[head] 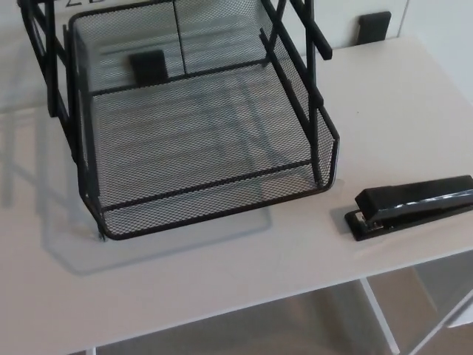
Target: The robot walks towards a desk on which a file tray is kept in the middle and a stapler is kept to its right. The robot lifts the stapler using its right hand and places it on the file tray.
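Head view of the work surface. A white, smooth, matt desk [222, 274] carries two things. The file tray [214, 201] stands in the middle of the surface. It is a shallow rectangular basket of fine black wire mesh with a rounded rod rim, empty, and black uprights [314, 111] rise from its sides to carry an upper tier that is cut off by the top of the picture.

The stapler [414, 205] lies flat near the front edge, towards the desk's right edge. It is a long, narrow body of glossy black with hard, straight edges. Its long axis runs almost parallel to the front edge, with the right end tilted slightly towards the back. Its blunt left end lies near the tray's front right corner but apart from it.

Neither the left hand nor the right hand shows, so whether the fingers are spread or closed cannot be told. Since the stapler lies on the right side, the right hand is judged the nearer. A grasp across the narrow width would then call for a carry leftward and back, over the tray's low right wall.
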Controlling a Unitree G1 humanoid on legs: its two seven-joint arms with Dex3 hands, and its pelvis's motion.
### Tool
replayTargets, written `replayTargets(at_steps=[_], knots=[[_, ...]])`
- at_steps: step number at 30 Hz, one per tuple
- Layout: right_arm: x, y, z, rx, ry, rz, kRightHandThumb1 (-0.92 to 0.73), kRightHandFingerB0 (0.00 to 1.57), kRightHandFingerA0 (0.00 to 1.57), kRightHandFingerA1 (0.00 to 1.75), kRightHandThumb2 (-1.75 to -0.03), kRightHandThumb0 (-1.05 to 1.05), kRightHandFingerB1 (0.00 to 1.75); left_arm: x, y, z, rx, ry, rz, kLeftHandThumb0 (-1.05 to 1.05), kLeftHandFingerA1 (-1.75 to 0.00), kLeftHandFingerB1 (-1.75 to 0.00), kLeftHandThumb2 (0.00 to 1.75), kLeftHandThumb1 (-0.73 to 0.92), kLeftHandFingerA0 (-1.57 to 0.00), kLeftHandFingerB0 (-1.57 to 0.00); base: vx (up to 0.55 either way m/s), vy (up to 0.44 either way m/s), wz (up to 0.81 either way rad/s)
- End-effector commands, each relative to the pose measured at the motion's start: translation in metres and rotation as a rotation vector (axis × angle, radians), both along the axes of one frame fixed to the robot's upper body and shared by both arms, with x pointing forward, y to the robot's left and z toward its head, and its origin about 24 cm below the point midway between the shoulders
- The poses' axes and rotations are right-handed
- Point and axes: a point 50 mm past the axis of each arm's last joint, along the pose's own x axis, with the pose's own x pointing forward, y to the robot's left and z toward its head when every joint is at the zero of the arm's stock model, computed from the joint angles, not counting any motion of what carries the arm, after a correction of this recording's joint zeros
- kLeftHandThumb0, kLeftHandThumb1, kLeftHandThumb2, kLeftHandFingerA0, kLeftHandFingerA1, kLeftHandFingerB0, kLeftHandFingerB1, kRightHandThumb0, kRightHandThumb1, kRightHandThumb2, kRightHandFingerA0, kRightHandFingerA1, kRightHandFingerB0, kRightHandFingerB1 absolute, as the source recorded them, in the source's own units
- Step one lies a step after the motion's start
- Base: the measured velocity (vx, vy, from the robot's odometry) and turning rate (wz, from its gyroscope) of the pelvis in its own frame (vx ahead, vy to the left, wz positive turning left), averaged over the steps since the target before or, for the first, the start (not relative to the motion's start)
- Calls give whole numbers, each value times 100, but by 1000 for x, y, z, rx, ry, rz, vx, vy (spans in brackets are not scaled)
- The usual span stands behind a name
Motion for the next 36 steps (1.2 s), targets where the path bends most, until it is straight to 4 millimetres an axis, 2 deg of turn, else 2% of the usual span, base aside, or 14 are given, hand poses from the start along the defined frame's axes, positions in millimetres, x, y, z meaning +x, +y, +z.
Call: replayTargets(at_steps=[1, 8, 9, 16, 17, 18, 23, 24, 25, 27, 32, 33, 34, 36], knots=[[2, -6, 3, 17, -108, -163, -63, 7, 19, 37, -60, -68, 25, -5, 3, 1, 6, -10, 42, -80, -90, -82, 120, 31, -39, -30, 0, 0, 0], [4, -3, 3, 31, -106, -108, -50, 0, 7, 49, -87, -75, 19, 0, 2, 1, 9, -13, 27, -80, -93, -85, 121, 32, -44, -34, 6, 95, 9], [7, -4, 4, 27, -85, -67, -64, 4, 12, 37, -61, -69, 20, 1, 2, 2, 17, 3, 18, -81, -93, -84, 120, 32, -45, -33, 38, 63, 6], [14, -4, 5, 22, -121, -75, -50, 3, 10, 47, -85, -73, 25, -2, 2, 1, -8, -32, 48, -81, -95, -86, 123, 32, -46, -37, 0, 0, 0], [14, -4, 5, 21, -120, -73, -65, 5, 13, 39, -62, -66, 22, -3, 2, 1, -6, -26, 47, -81, -92, -84, 121, 32, -41, -32, 0, 0, 0], [13, -4, 6, 17, -125, -67, -51, 4, 9, 48, -84, -72, 25, -4, 2, 0, -12, -32, 65, -81, -93, -84, 121, 31, -43, -33, 0, 0, 0], [12, -5, 7, 8, -128, -72, -51, 5, 11, 46, -84, -72, 26, -4, 3, 1, -1, -21, 65, -80, -90, -82, 121, 33, -37, -26, 0, 0, 0], [16, -7, 9, 1, -122, -57, -65, 6, 17, 36, -61, -66, 23, -4, 2, 0, -15, -50, 93, -80, -90, -82, 121, 31, -36, -26, 0, 0, 0], [18, -8, 11, 3, -138, -45, -52, 2, 10, 48, -86, -72, 28, -4, 3, 0, -21, -59, 103, -66, -79, -72, 125, 43, -22, -12, 0, 0, 0], [26, -11, 17, 4, -204, -55, -64, 6, 15, 37, -61, -67, 23, -7, 4, 0, -17, -58, 91, -83, -91, -83, 122, 33, -37, -30, 0, 0, 0], [60, -32, 49, -113, -352, -33, -67, 0, 13, 34, -60, -68, 24, -8, 6, 3, -7, -49, 85, -72, -86, -73, 125, 40, -34, -14, 0, 0, 0], [82, -41, 68, -147, -461, -49, -49, 0, 6, 43, -87, -69, 27, -8, 7, 3, -16, -56, 109, -81, -94, -83, 123, 32, -42, -28, 0, 0, 0], [92, -43, 77, -148, -511, -46, -64, 4, 11, 32, -63, -64, 21, -8, 7, 3, -28, -74, 142, -79, -93, -83, 123, 31, -38, -27, 0, 0, 0], [115, -49, 101, -180, -580, 0, -64, 4, 14, 29, -61, -65, 23, -9, 7, 3, -24, -76, 140, -80, -91, -82, 122, 31, -35, -26, 0, 0, 0]])
